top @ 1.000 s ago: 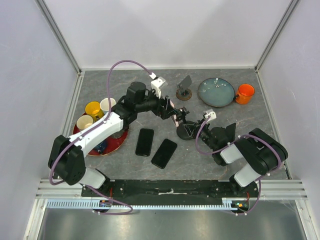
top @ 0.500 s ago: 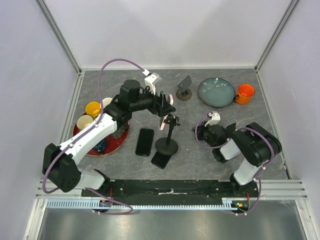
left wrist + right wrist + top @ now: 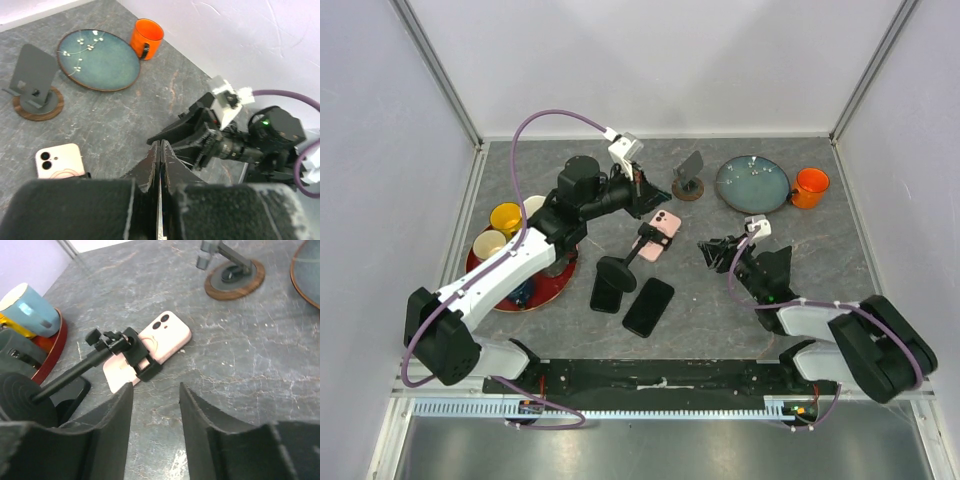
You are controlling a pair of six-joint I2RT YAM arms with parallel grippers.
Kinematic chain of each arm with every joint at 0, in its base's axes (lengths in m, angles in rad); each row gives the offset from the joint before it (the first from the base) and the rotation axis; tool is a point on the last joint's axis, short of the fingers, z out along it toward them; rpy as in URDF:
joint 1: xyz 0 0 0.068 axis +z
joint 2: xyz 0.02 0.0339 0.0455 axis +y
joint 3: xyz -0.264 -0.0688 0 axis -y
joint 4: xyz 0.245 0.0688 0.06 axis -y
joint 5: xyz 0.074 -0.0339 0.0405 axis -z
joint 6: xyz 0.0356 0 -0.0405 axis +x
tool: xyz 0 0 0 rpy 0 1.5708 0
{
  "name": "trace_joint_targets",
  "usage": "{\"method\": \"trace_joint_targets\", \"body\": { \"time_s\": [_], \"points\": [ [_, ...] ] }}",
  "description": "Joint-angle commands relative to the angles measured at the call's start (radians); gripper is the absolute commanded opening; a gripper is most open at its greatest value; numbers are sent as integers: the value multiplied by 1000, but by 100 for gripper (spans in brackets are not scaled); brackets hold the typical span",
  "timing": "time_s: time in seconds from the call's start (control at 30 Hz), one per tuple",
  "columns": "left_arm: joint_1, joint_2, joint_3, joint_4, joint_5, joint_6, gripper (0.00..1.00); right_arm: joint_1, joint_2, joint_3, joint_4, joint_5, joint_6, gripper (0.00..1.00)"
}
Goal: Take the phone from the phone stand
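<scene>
on the grey worktop (image 3: 820, 290) the phone stand (image 3: 620, 268) lies on its side, the pink phone (image 3: 660, 232) in its clamp. the left gripper (image 3: 159, 146) has its jaws together, empty; the right gripper (image 3: 155, 390) has its jaws apart.

Nothing can be read in any of the views: no lettering, brand, number or sign. The back of the pink phone (image 3: 165, 335), held in the clamp of the black phone stand (image 3: 107, 352), bears only a faint ring mark, too faint to read as a logo
</scene>
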Motion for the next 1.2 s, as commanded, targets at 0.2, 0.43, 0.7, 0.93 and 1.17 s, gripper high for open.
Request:
{"method": "trace_joint_targets", "body": {
  "time_s": [0.2,0.43,0.7,0.93,1.17],
  "points": [
    [-1,62,136,-256,-283,6,59,15,-122,100,-326,-24,3,70],
    [-6,319,347,-663,-299,75,68,15,-171,155,-514,5,32,84],
    [-64,491,391,-832,-380,120,71,15,-228,172,-609,63,-3,88],
    [-79,591,394,-853,-492,123,68,13,-227,168,-605,62,2,90],
    [-92,651,427,-884,-641,112,67,13,-241,160,-603,68,-3,90]
  ]
}}
